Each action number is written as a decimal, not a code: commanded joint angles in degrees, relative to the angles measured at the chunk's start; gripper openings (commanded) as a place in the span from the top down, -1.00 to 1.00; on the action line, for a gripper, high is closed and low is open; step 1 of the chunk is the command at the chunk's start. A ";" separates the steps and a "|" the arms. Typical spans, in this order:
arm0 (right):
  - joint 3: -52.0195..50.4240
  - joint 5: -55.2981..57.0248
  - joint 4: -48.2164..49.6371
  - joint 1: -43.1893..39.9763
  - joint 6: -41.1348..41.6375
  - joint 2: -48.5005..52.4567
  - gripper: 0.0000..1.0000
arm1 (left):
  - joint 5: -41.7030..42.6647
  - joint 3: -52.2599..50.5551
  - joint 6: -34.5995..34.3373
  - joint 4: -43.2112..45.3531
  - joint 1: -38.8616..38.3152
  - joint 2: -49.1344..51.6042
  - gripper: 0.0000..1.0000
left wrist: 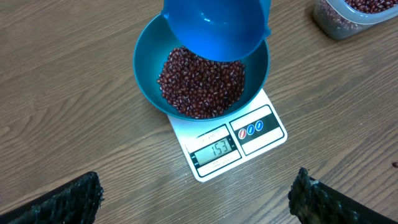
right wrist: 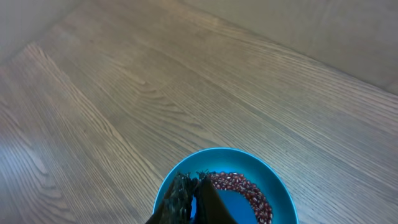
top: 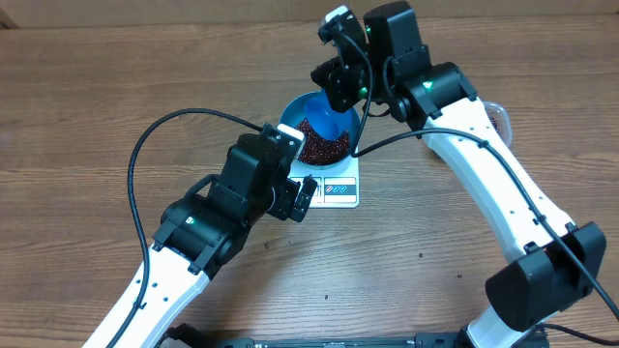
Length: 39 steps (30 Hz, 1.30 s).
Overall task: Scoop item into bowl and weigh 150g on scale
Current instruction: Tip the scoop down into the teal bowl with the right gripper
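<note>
Right gripper (right wrist: 194,198) clenched the scoop (left wrist: 214,28), tipped under its jaws to pour beans (left wrist: 199,81) into the bowl (left wrist: 146,68) on the scale (left wrist: 261,134). Left gripper (left wrist: 196,202) hung released, bowl just ahead of its jaws, likely viewing the display (left wrist: 214,149).

The right wrist view's bottom edge cut off the bowl (right wrist: 273,179). The left wrist view's top edge cropped the scoop (left wrist: 214,28) and the clear tub (left wrist: 351,18). Overhead, the bowl and left arm (top: 242,188) covered most of the scale (top: 340,189), and its display was hidden behind the left gripper.
</note>
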 commanded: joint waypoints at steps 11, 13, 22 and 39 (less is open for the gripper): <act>-0.44 -0.31 1.33 -0.28 -7.48 5.31 0.92 | -0.55 -0.33 -0.37 0.20 -0.02 0.46 -0.99; -0.46 -0.33 1.31 -0.28 -8.74 6.27 0.92 | -0.55 -0.33 -0.37 0.22 -0.02 0.46 -0.99; -0.46 -1.01 1.53 -0.22 -11.98 8.98 0.92 | -0.55 -0.33 -0.37 0.20 -0.02 0.46 -0.99; -0.46 -5.22 -1.70 3.04 -12.11 8.98 0.92 | -0.55 -0.33 -0.37 0.20 -0.02 0.46 -0.99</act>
